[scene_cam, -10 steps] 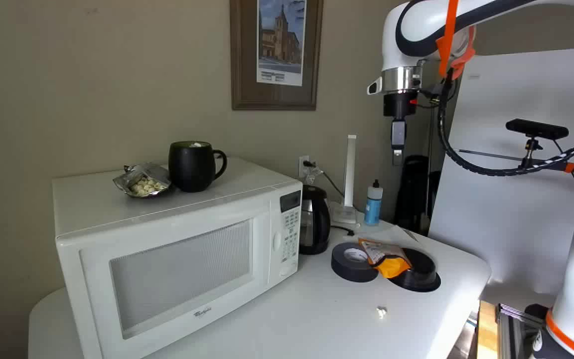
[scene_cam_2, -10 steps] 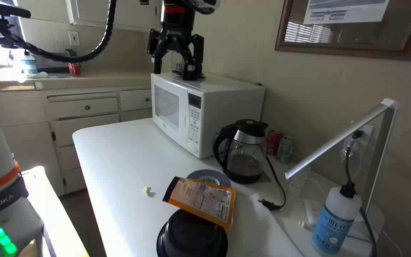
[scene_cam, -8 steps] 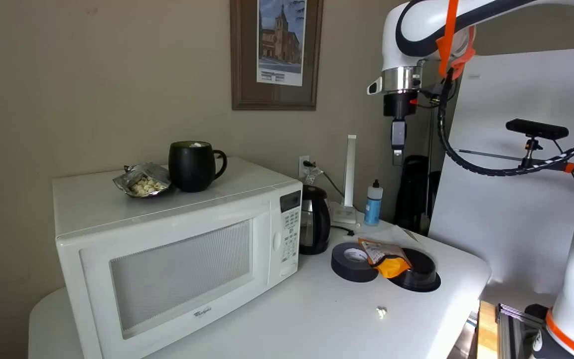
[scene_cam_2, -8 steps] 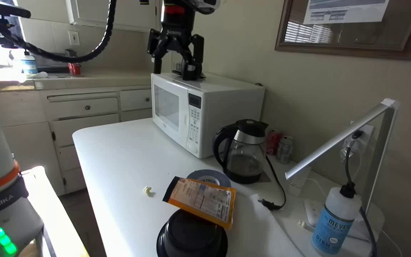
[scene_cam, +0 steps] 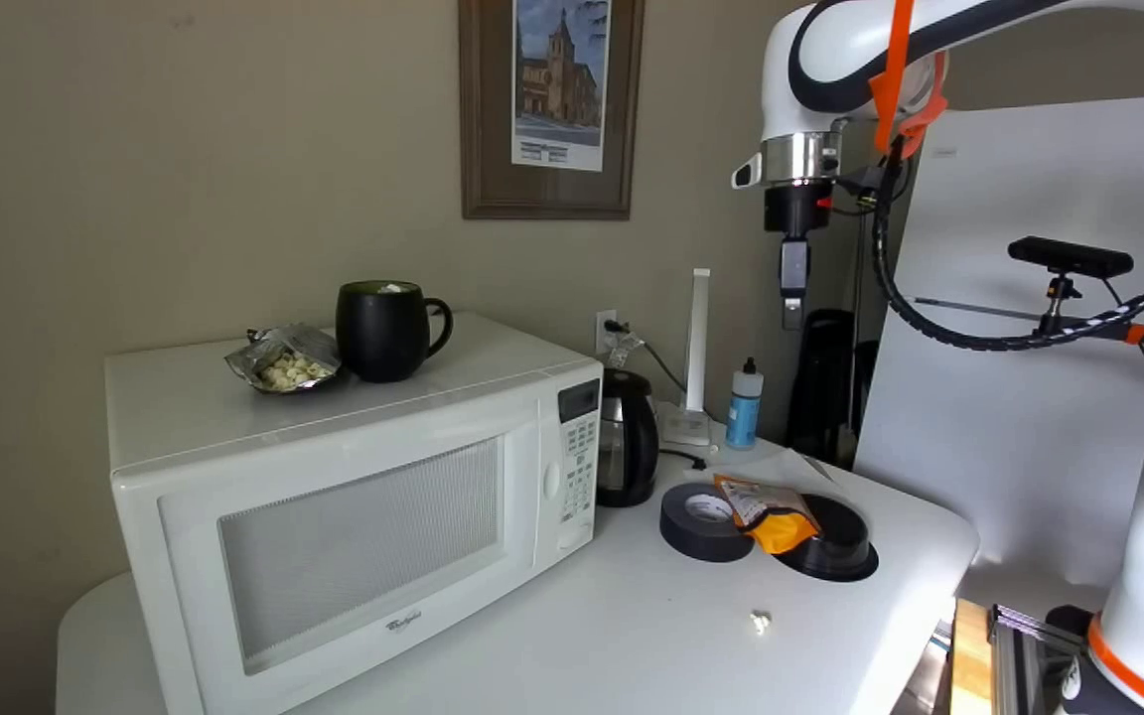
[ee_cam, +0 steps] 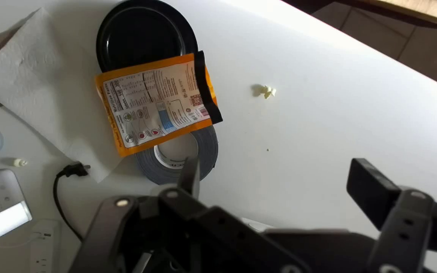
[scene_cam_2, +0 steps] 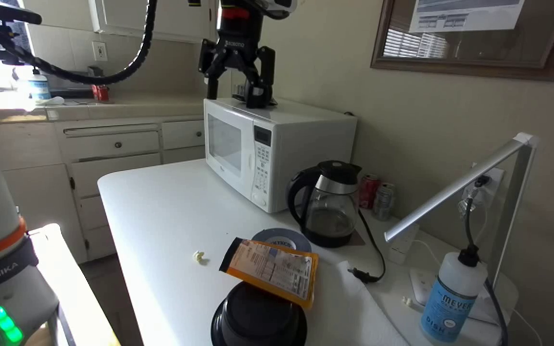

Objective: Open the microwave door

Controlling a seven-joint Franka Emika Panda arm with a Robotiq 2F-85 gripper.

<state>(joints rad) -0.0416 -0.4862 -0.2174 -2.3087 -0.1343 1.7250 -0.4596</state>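
The white microwave (scene_cam: 493,348) stands on the white table and also shows in an exterior view (scene_cam_2: 313,158). Its door (scene_cam: 363,546), with a large greyish window, is closed flush with the control panel; it shows in an exterior view too (scene_cam_2: 225,144). My gripper (scene_cam: 791,313) hangs in the air, pointing down, apart from the microwave and on its control-panel side. In an exterior view the gripper (scene_cam_2: 233,93) overlaps the microwave top. In the wrist view my gripper (ee_cam: 279,174) is wide open, with nothing between the fingers. A small white corner shows below them, partly hidden.
A black mug (scene_cam: 383,333) and an open foil bag (scene_cam: 289,359) stand on the microwave. Beside it are a kettle (scene_cam_2: 330,206), tape roll (scene_cam: 703,526), orange packet (ee_cam: 157,102), black bowl (scene_cam_2: 258,317), lamp (scene_cam_2: 459,185) and soap bottle (scene_cam_2: 455,298).
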